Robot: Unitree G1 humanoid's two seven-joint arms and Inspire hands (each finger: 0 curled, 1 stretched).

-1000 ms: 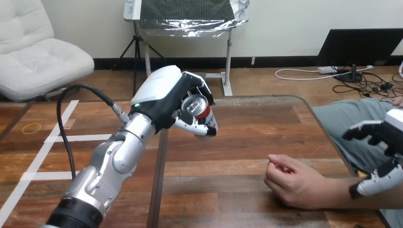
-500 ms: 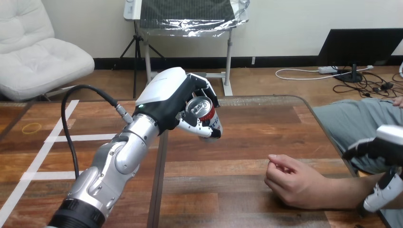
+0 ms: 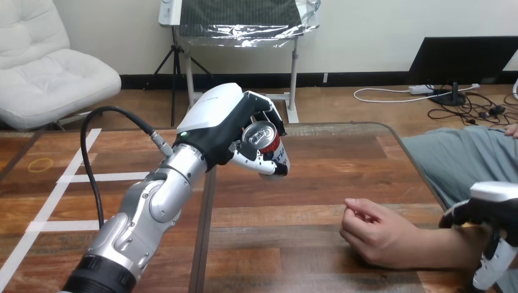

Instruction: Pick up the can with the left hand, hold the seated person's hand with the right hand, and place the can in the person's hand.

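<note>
One red-and-silver metal can (image 3: 269, 143), raised over the wooden surface (image 3: 317, 183), left hand (image 3: 220, 125) fingers wrapped round it; moved slightly right. One person's hand (image 3: 379, 235) rests on the surface. Right hand (image 3: 495, 210), fingers spread, now lower at the wrist.

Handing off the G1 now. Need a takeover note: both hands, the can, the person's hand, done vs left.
Left hand: shut on the can, holding it tilted in the air above the table.
Right hand: at the view's right edge, by the person's wrist; I cannot tell whether it grips.
Person's hand: resting on the table, loosely closed, apart from the can.
Done: can picked up.
Left: secure the person's hand with the right hand, then place the can in it.
</note>
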